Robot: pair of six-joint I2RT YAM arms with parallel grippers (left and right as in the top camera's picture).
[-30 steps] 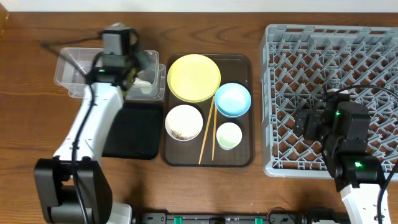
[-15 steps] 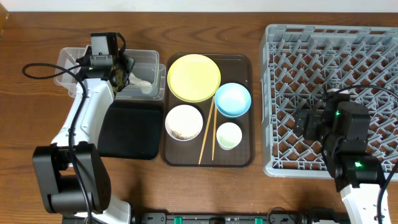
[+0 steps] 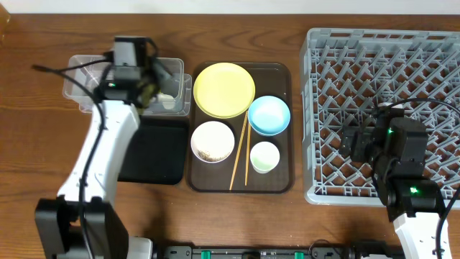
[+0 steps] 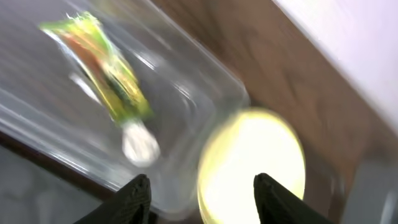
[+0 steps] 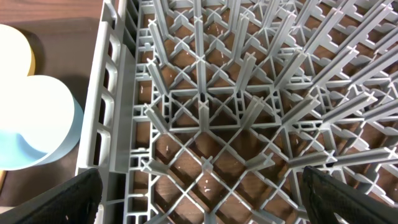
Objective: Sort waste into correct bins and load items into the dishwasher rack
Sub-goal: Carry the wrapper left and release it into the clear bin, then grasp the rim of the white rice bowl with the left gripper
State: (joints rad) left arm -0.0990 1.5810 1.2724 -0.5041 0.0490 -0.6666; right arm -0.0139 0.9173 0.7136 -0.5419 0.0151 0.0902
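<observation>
Snack wrapper (image 4: 99, 68): lies in clear tub (image 4: 186, 81), long axis slanted, ahead of left gripper (image 4: 199, 194), whose jaws are apart and empty. White bowl (image 3: 213, 141): to that gripper's right, left arm nearer. Right gripper (image 5: 202, 199): jaws wide, over rack (image 5: 205, 99).

Motion-blurred snack wrapper (image 4: 102, 74) and yellow plate (image 4: 255, 162); rack (image 3: 381, 34) partly beyond overhead's right edge.

Taking the brown serving tray (image 3: 284, 183) as centre, a narrow strip of bare table (image 3: 299, 129) runs at 3 o'clock before the dishwasher rack (image 3: 323, 43), whose upright pegs crowd the space beneath the right gripper (image 5: 202, 196), while at 9 to 10 o'clock the left arm (image 3: 108, 144) overhangs the black tray (image 3: 158, 155) and clear tub (image 3: 83, 79).
</observation>
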